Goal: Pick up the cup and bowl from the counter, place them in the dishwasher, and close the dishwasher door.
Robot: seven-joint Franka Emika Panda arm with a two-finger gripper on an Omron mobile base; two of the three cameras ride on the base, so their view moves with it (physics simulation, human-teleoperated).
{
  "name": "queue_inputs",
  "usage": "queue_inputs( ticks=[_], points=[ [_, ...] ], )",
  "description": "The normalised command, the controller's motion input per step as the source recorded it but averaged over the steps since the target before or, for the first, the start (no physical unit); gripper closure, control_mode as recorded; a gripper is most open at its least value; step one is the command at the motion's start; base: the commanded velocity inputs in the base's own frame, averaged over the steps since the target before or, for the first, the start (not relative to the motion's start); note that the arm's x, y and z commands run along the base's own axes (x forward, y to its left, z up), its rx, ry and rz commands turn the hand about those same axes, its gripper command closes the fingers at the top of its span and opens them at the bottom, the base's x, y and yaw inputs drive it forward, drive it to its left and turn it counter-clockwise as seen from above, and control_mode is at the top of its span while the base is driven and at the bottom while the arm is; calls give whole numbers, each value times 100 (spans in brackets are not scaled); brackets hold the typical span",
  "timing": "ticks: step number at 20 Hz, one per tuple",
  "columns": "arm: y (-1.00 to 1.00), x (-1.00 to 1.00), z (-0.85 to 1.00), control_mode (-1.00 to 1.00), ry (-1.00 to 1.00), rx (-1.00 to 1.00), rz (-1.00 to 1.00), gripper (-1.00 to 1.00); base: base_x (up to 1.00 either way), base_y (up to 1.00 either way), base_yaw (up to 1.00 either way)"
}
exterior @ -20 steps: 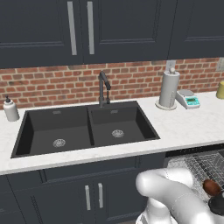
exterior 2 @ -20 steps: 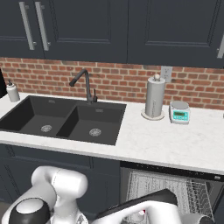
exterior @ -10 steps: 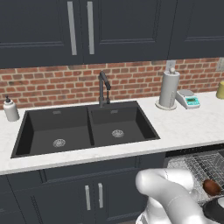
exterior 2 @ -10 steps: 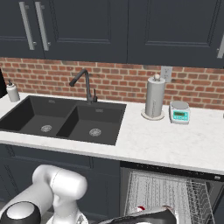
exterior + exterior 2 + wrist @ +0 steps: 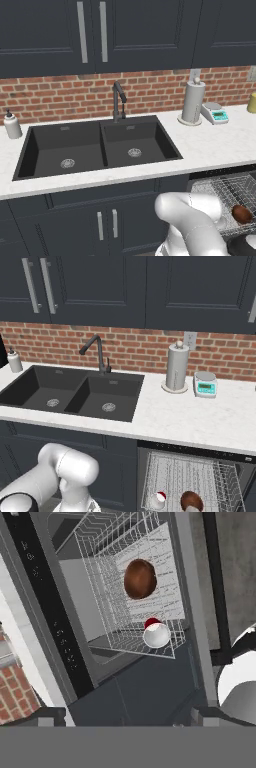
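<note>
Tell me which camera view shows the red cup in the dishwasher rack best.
The hand view: the cup lies in full sight in the wire rack, beside the bowl, its red body and pale inside both visible. The right base view shows it small near the bottom edge. The left base view shows the bowl.

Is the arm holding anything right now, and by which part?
Nothing is held. The glossy dark-brown bowl and small red cup both sit in the grey wire rack.

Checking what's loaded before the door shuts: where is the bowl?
The bowl lies in the dishwasher's wire rack beside the cup; the right base view shows it right of the cup.
</note>
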Motion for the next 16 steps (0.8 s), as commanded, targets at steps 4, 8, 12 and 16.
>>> queue_inputs(
  ticks=[4,8,12,16],
  points=[
    [0,-6,-39,-100,-12,0,0,-100,0,0,0],
    [0,-4,-52,-100,-17,1,0,-100,0,0,0],
    [-1,-2,-56,-100,-18,3,0,-100,0,0,0],
    [-6,-9,-30,-100,-12,1,0,-100,0,0,0]
  ],
)
